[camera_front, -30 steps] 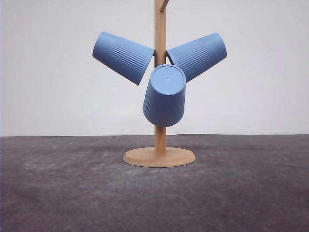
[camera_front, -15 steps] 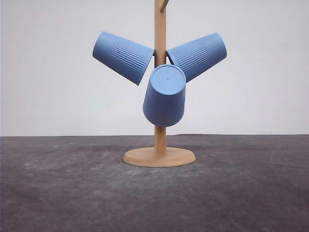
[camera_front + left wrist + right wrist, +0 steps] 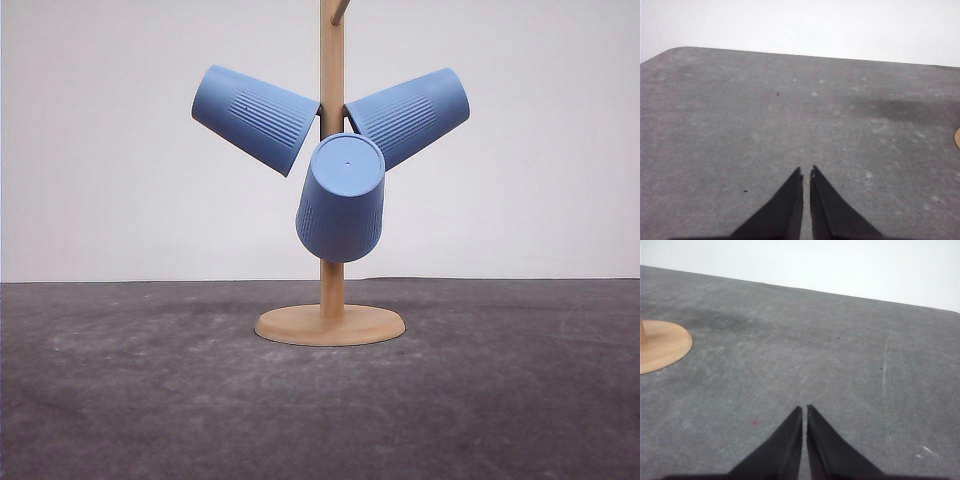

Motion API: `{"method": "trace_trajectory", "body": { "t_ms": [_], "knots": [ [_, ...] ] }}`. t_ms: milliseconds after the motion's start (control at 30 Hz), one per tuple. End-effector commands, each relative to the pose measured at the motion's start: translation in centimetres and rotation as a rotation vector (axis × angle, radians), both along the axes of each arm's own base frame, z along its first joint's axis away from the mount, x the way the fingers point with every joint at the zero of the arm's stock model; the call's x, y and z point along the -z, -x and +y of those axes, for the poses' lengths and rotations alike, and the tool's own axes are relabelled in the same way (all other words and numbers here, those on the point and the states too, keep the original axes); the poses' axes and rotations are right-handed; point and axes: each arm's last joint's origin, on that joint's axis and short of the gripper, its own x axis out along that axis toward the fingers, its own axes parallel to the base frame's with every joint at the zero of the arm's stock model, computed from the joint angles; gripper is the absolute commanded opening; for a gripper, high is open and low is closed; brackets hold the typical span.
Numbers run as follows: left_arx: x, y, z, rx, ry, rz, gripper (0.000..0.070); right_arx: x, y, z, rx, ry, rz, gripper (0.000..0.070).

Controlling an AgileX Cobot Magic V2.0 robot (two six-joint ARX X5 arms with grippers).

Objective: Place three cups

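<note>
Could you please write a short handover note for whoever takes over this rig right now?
Left gripper: shut, holding nothing, above bare tabletop.
Right gripper: shut, holding nothing, above the tabletop, with the stand's round base off to one side.
Cups: all three hang on the wooden cup stand at the middle of the table. The left cup and right cup tilt outward on either side of the post; the front cup hangs lower, its flat base facing the camera.
Done: three cups are on the stand.
Left: apparently nothing; neither gripper is touching a cup.
</note>
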Motion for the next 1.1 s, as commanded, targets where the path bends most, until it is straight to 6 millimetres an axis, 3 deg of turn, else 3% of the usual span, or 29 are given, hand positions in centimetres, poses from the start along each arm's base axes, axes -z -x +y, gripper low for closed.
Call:
{"method": "trace_trajectory", "body": {
  "t_ms": [0,1067],
  "knots": [
    [0.35,-0.08,-0.01,-0.001,0.005,0.001,0.0000,0.01,-0.02,0.00,0.004,-0.012,-0.009,0.0011],
    [0.35,-0.08,-0.01,-0.001,0.005,0.001,0.0000,0.01,-0.02,0.00,0.004,-0.012,-0.009,0.0012]
  ]
}}
